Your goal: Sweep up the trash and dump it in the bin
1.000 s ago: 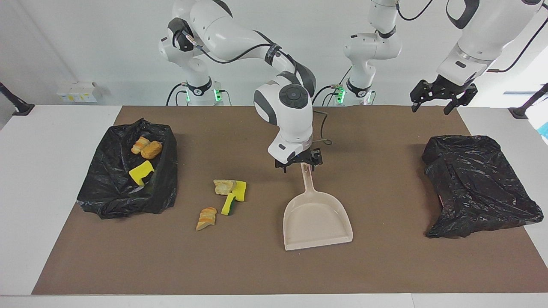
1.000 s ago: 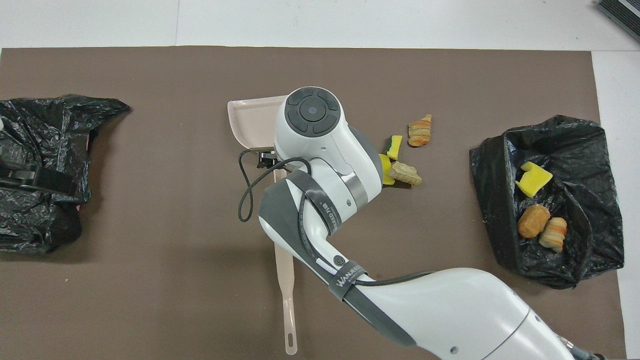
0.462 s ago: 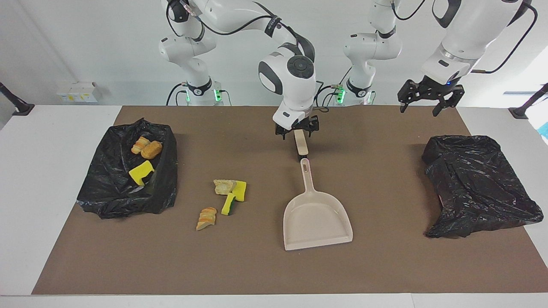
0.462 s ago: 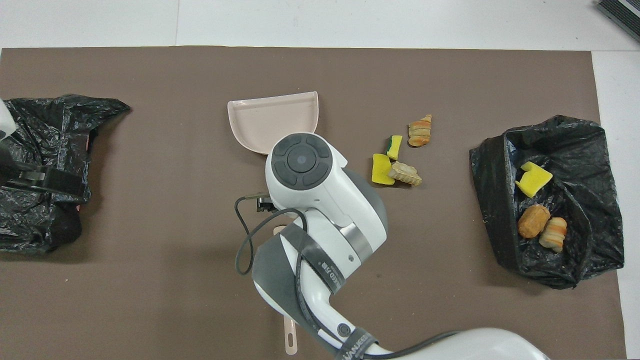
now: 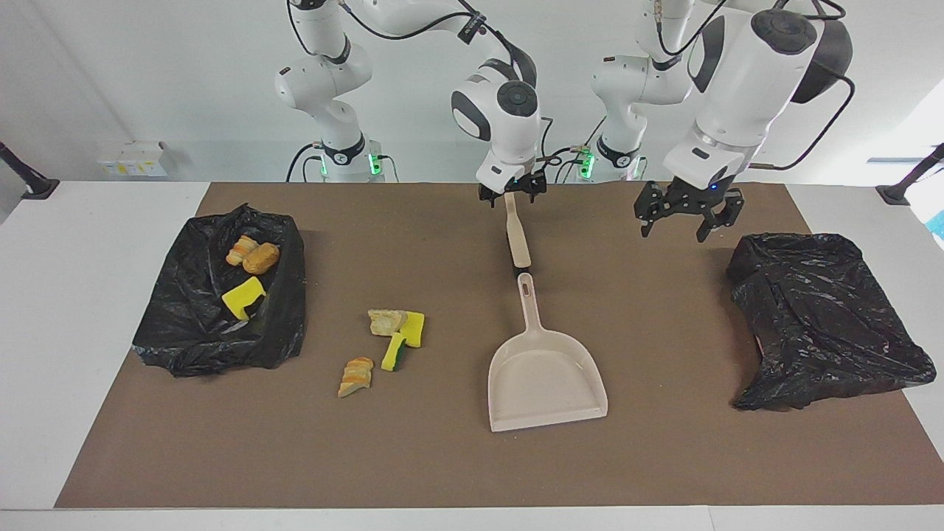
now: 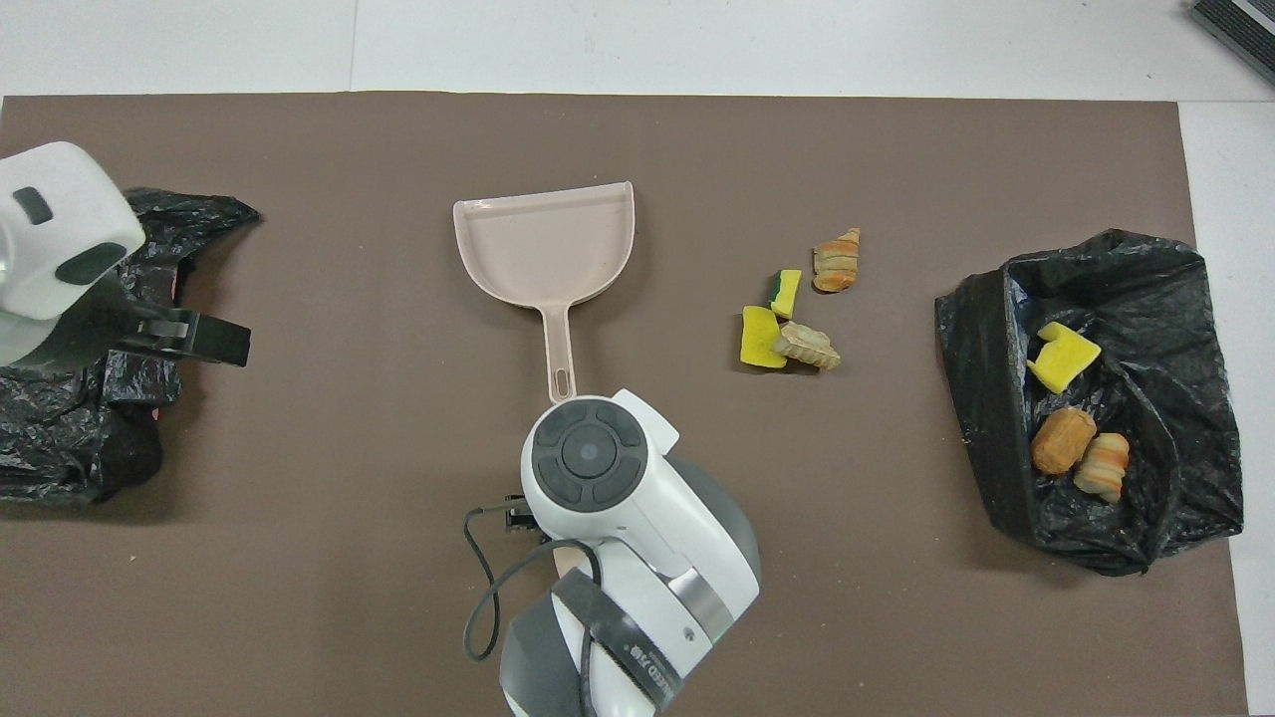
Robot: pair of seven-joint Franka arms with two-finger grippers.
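Several bits of trash lie loose on the brown mat: a bread chunk (image 5: 386, 321), a yellow sponge piece (image 5: 414, 328), a green-backed sponge piece (image 5: 394, 354) and another bread chunk (image 5: 357, 375); the group also shows in the overhead view (image 6: 787, 334). The black bag-lined bin (image 5: 192, 332) holds two bread chunks (image 5: 252, 255) and a yellow sponge (image 5: 243, 296). The beige dustpan (image 5: 544, 380) lies flat beside the loose trash. The beige brush (image 5: 518, 240) lies nearer to the robots than the dustpan. My right gripper (image 5: 511, 195) is at the brush's robot-side end. My left gripper (image 5: 677, 225) is open and empty, up over the mat.
A crumpled black bag (image 5: 818, 317) lies at the left arm's end of the table, also in the overhead view (image 6: 70, 398). The bin (image 6: 1096, 518) sits at the right arm's end. White table surrounds the brown mat (image 5: 664, 457).
My right gripper left the dustpan's handle and moved along the brush toward the robots. My left gripper came down and in from the table's edge, over the mat. Dustpan, brush and trash stayed put.
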